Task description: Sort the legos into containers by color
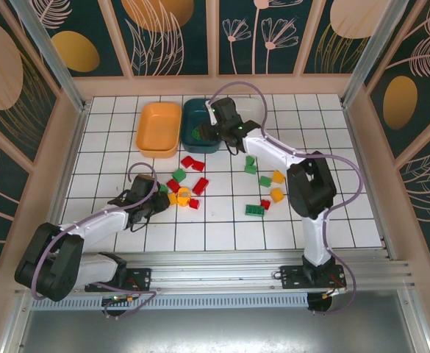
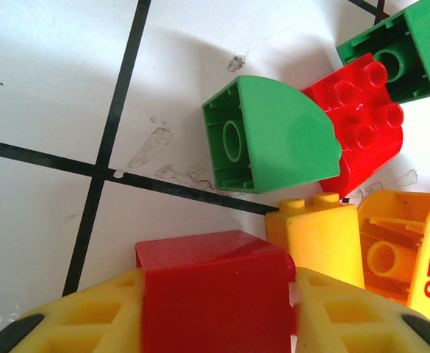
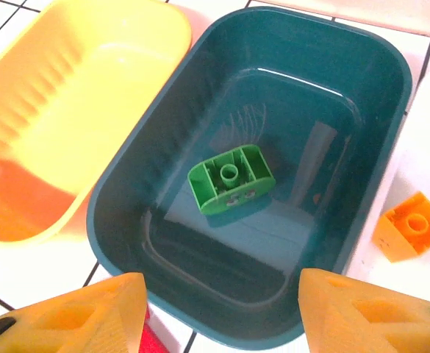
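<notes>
holding a red lego [image 2: 211,283], left hand [image 2: 216,318] sits beside yellow lego [image 2: 321,243].

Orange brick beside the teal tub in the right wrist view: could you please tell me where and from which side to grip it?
Come straight down and close the right pincer on two opposite outer walls of the orange brick. It lies hollow side up, apart from the teal tub, so those flat walls look free, probably the surest hold.

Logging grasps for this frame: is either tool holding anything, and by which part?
The left tool clamps a red plastic brick by its opposite side faces. The right tool is open, holding nothing, above the dark teal plastic tub.
</notes>
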`<state>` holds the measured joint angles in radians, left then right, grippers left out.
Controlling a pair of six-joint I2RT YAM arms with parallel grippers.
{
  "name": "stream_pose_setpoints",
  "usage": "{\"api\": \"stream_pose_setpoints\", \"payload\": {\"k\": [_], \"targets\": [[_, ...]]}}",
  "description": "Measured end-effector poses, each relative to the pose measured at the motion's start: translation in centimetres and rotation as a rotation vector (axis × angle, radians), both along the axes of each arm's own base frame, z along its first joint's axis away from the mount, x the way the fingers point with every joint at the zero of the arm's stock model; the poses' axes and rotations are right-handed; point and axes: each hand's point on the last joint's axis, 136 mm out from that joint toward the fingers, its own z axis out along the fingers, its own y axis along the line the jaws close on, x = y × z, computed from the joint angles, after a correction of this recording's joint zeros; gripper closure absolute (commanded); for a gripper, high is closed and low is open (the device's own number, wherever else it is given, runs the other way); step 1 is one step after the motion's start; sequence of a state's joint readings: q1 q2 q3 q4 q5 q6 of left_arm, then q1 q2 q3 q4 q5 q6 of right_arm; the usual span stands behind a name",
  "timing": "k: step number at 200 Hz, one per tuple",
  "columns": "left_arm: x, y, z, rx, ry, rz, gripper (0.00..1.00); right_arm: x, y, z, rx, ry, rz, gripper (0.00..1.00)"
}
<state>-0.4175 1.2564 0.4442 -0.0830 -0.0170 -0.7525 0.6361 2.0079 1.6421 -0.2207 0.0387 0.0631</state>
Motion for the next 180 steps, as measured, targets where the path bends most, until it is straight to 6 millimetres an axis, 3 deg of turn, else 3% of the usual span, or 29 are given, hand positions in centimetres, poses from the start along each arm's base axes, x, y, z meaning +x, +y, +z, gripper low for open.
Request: {"api": "stream_pose_setpoints", "payload": {"k": [29,52,78,99,115,127,165,180], "targets": [[0.4,-0.1,1.3,0.001,-0.011,0.001,0.73,-1.6,-2.0,0.2,0.001,-0.004,-0.038,0.42],[2.2,-0.4,4.9,-0.002,-0.094,0.004,0.71,-2.4,-4.5,0.5,0.008,-0.016,-0.101,0.41],[5.7,-0.9,10.1,0.008,-0.221,0.015,0.71,-2.6,-10.1,0.4,0.047,-0.018,-0.254,0.33],[9.7,-1.7,12.9,0.011,-0.288,0.024,0.79,-2.2,-16.7,-0.5,0.092,0.007,-0.418,0.32],[13.1,-1.7,13.4,0.009,-0.295,0.042,0.78,-2.1,-21.0,-1.7,0.111,0.041,-0.528,0.33],[15.6,-1.6,13.4,0.011,-0.301,0.057,0.73,-2.4,-22.8,-2.5,0.114,0.064,-0.573,0.32],[23.4,-0.8,13.3,0.018,-0.311,0.098,0.76,-4.6,-23.7,-4.2,0.101,0.117,-0.594,0.31],[25.9,-0.7,12.0,0.016,-0.300,0.105,0.73,-5.0,-23.8,-4.7,0.092,0.131,-0.596,0.29]]}}
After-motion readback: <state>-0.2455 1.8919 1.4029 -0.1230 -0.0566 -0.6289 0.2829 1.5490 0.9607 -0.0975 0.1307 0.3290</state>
